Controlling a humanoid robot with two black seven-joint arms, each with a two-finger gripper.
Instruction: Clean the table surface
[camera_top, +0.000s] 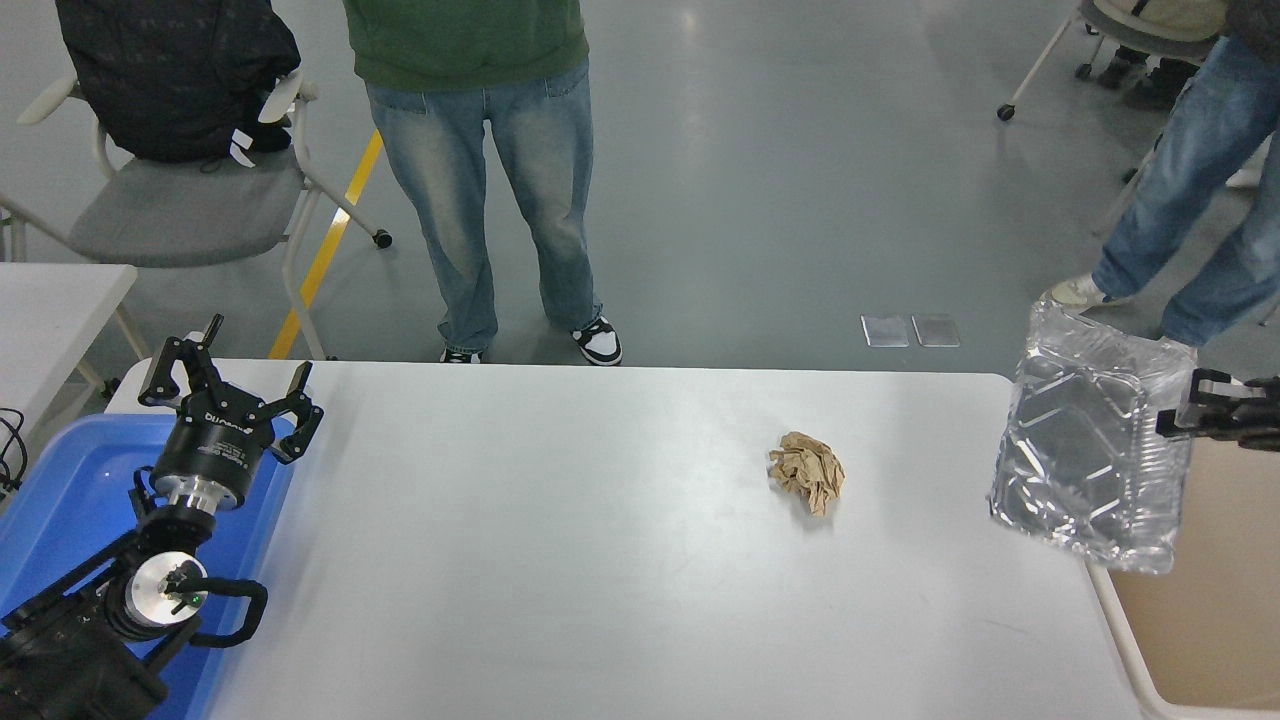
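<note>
Black arms, silver wrist rings, blk claw (228, 385)

White table surface (560, 560) — tan crumpled paper (808, 471), silver embossed foil tray (1090, 440), blue bin (60, 500) — beige bin (1200, 610).
</note>
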